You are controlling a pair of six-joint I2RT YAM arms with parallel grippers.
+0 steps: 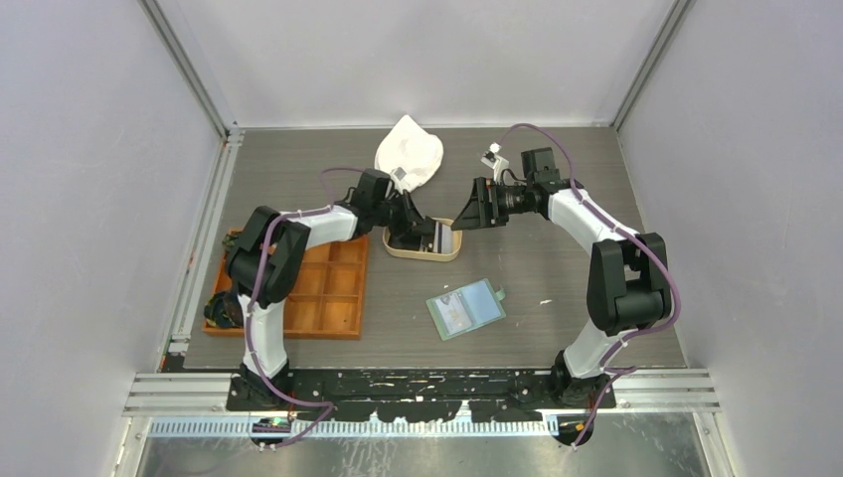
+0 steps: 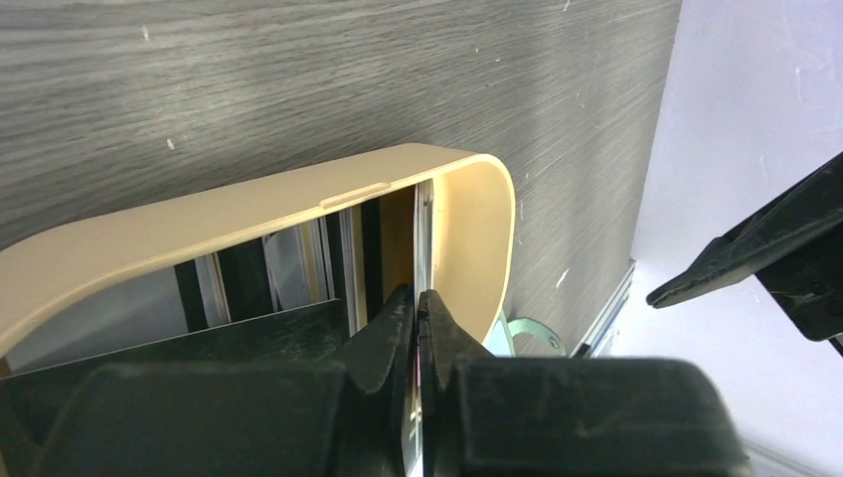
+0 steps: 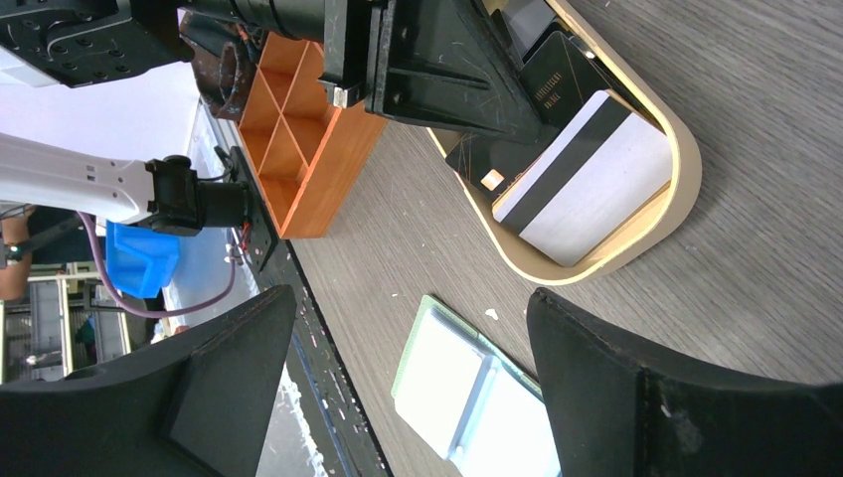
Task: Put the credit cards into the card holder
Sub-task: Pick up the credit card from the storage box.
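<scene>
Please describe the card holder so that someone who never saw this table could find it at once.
From above, find the grey wood-grain table and the oval tan tray near its middle. Nearer the robot and to the right lies the card holder, flat and open. It alone is sage green, with clear pockets and a small tab, unlike the orange compartment tray.

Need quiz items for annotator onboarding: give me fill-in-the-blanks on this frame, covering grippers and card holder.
1. The left gripper is ____ on a credit card in the oval tray.
2. The right gripper hovers with jaws ____.
3. The card holder lies ____ on the table, clear pockets up.
4. The orange compartment tray sits on the ____ arm's side.
Missing words: shut; open; open; left.
</scene>
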